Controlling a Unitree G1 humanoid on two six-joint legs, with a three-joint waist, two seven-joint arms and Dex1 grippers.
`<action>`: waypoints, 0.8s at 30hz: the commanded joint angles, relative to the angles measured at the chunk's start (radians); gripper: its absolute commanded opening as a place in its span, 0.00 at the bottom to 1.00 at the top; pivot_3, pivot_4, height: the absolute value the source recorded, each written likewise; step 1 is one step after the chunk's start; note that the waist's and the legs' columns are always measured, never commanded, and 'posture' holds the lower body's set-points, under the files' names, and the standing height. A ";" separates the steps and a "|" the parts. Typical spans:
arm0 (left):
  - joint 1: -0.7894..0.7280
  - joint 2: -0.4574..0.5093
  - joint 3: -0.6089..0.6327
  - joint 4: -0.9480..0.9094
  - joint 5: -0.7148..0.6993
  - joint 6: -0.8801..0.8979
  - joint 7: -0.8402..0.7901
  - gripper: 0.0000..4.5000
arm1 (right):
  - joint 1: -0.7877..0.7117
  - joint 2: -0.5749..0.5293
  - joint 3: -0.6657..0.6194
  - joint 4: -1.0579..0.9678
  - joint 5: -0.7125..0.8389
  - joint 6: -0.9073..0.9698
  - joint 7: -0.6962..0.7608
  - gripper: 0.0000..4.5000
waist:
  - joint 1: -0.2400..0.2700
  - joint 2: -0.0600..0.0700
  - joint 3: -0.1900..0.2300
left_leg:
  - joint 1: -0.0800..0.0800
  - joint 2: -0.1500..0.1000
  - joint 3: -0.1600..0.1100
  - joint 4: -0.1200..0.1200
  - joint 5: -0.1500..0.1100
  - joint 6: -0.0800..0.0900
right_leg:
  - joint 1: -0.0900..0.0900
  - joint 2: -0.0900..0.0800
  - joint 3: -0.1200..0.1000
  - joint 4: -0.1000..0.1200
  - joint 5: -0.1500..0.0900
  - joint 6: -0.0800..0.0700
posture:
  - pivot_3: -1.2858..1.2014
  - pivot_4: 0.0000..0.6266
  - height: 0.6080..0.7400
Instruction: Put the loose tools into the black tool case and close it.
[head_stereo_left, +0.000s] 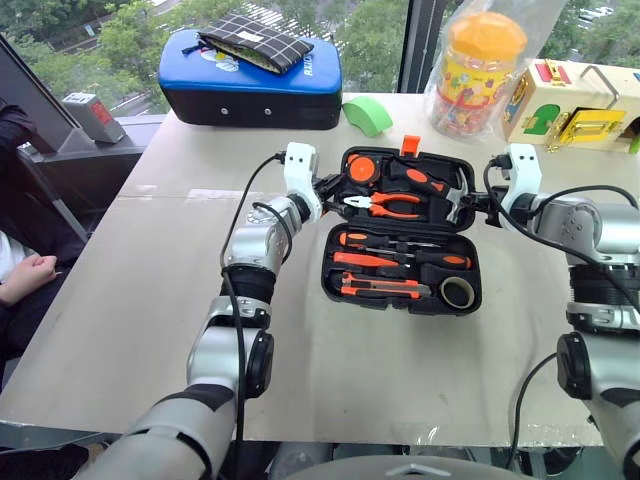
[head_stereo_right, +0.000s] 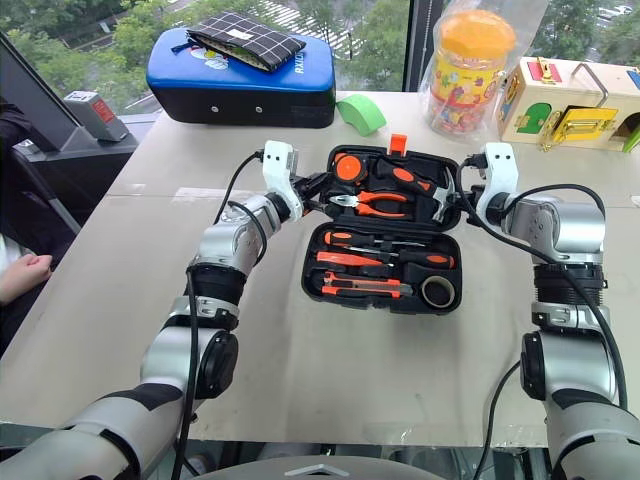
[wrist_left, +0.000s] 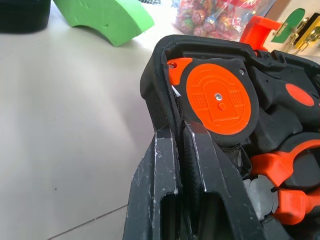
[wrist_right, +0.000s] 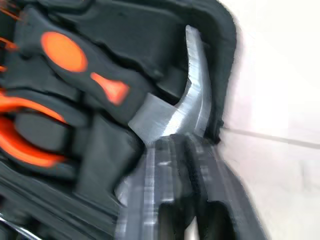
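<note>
The black tool case (head_stereo_left: 327, 272) lies open mid-table, its orange latch (head_stereo_left: 410, 145) on the far edge. In the near half, orange-and-black screwdrivers (head_stereo_left: 400, 256), a utility knife (head_stereo_left: 380, 289) and a small black tape roll (head_stereo_left: 457, 292) sit in their recesses. The far half holds an orange tape measure (wrist_left: 220, 97), pliers (head_stereo_left: 385, 206) and a hammer (wrist_right: 185, 100). My left gripper (head_stereo_left: 328, 188) points level at the far half's left rim, shut on that rim (wrist_left: 159, 95). My right gripper (head_stereo_left: 483, 205) is at the far half's right edge, over the hammer's head.
A blue-topped case (head_stereo_left: 250, 80) with a checked pouch (head_stereo_left: 255, 42) stands at the back left. A curved green block, a candy jar (head_stereo_left: 478, 70) and a toy box (head_stereo_left: 570, 105) line the back. A person's hand (head_stereo_left: 30, 272) rests beyond the left edge.
</note>
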 joint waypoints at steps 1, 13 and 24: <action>-0.027 0.003 0.002 -0.077 -0.010 -0.054 -0.032 0.00 | -0.010 -0.029 -0.024 -0.077 -0.003 0.007 -0.024 0.48 | 0.002 0.000 0.000 | 0.000 0.000 0.000 0.000 0.000 0.000 | 0.000 0.000 0.000 0.000 0.000 0.000 | 0.52 0.24 1.00; -0.023 0.002 -0.009 -0.096 -0.007 -0.072 -0.053 0.00 | -0.077 -0.007 -0.016 0.154 -0.047 -0.051 -0.055 0.56 | -0.001 0.000 0.000 | 0.000 0.000 0.000 0.001 0.000 0.000 | 0.000 0.000 0.000 0.000 0.000 0.000 | 0.52 0.24 1.00; 0.018 0.023 -0.042 -0.149 0.016 -0.127 -0.098 0.00 | -0.082 -0.027 0.007 0.145 -0.005 -0.050 0.079 0.01 | -0.002 0.000 0.000 | 0.000 0.000 0.000 0.002 0.000 0.000 | 0.001 0.001 -0.001 0.001 0.000 0.000 | 0.52 0.24 1.00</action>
